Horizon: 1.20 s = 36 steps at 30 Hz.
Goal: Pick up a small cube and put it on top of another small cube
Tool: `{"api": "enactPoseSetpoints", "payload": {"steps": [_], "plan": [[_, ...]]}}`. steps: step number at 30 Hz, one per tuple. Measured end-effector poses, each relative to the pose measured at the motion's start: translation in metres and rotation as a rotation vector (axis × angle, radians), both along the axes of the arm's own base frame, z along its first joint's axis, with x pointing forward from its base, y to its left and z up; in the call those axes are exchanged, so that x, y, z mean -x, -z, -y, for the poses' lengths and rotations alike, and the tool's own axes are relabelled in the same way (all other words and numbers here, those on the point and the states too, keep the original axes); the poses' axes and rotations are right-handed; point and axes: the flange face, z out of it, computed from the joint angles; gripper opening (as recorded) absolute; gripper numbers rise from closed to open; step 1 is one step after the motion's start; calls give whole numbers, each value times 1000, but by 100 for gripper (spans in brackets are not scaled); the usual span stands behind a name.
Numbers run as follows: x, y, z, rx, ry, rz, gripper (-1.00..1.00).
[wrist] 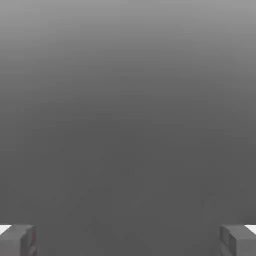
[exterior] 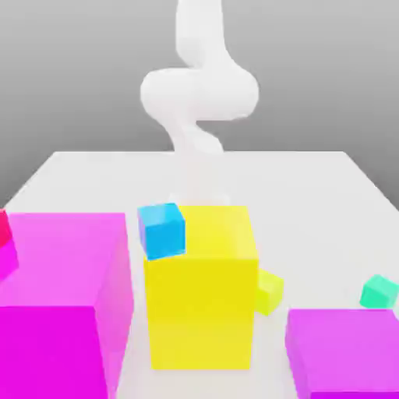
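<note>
At the exterior view's right, we saw the small teal-green cube (exterior: 379, 292) on the counter (exterior: 312, 187), near the purple block (exterior: 343, 343). We saw the small blue cube (exterior: 162, 231) near the yellow block (exterior: 201, 312). In the hand view, our gripper (wrist: 128, 242) stood wide open, holding nothing.

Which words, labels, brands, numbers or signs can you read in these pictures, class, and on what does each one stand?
None: no text can be read on the blue cube, the yellow-green cube, the teal-green cube, the tall yellow block, the magenta block or the robot arm.
</note>
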Motion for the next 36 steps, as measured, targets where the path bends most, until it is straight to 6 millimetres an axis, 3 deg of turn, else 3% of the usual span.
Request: {"api": "enactPoseSetpoints", "payload": {"steps": [3,7,14,20,25,31,36], "plan": [[-28,44,-35,89,-187,-64,0],[-52,103,-85,202,-433,-136,0],[-58,214,-175,392,-878,-235,0],[-30,312,-245,549,-1271,-297,0],[22,392,-298,680,-1630,-328,0],[78,481,-319,805,-1988,-367,0],[84,542,-321,816,-2026,-370,0]]}}
